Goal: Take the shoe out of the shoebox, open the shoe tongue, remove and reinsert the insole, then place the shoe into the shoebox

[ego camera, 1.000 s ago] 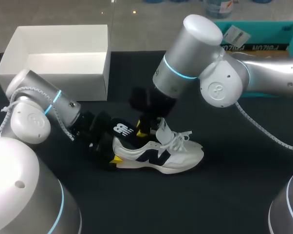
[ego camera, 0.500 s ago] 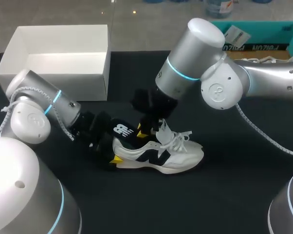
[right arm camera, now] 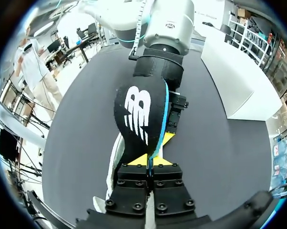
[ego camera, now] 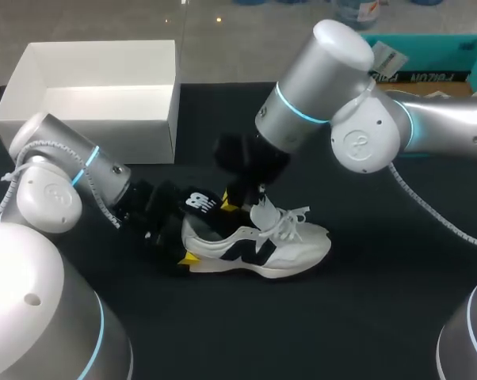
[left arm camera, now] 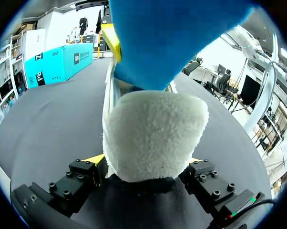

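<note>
Shoe (ego camera: 258, 252) upright on the desk (ego camera: 365, 317), heel clamped in the left gripper (left arm camera: 146, 164). Right gripper (right arm camera: 152, 161) above the shoe's opening, closed on the black insole (right arm camera: 138, 114), partly out of the shoe. White shoebox (ego camera: 104, 131) behind the shoe, well apart.

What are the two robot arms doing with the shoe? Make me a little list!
shoe: white, standing on the black table, outside the box
left fingers: shut on the shoe's heel
right fingers: pinching the black insole
insole: raised over the shoe's heel end
shoebox: white, open, shoe not in it
</note>
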`<state>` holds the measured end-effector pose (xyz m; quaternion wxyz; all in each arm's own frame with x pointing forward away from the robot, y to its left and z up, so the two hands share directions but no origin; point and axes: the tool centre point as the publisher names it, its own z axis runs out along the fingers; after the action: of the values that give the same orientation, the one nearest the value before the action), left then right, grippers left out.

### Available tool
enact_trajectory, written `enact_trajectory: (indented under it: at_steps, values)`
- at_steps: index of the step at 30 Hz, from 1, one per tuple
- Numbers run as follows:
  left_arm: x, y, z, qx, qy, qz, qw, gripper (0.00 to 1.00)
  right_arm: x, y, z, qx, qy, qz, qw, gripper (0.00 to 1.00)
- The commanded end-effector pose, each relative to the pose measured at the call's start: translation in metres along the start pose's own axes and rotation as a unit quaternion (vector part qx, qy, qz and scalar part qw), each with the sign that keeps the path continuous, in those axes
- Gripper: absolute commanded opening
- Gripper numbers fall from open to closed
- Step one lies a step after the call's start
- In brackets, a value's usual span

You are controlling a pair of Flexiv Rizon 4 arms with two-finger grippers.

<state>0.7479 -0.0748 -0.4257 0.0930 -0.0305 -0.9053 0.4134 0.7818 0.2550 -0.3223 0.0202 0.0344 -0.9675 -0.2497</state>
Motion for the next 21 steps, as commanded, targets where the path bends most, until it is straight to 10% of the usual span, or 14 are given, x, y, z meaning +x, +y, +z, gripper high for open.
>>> enact_trajectory:
  at_steps: [1,21]
  values:
    - [0.000,0.001,0.003,0.000,0.001,0.001,1.000,0.00,-0.002,0.003,-0.016,-0.007,-0.001,-0.008,1.000,0.00]
    - [0.000,0.001,0.003,0.000,0.001,0.001,1.000,0.00,-0.023,0.029,-0.059,-0.033,-0.035,-0.024,0.999,0.00]
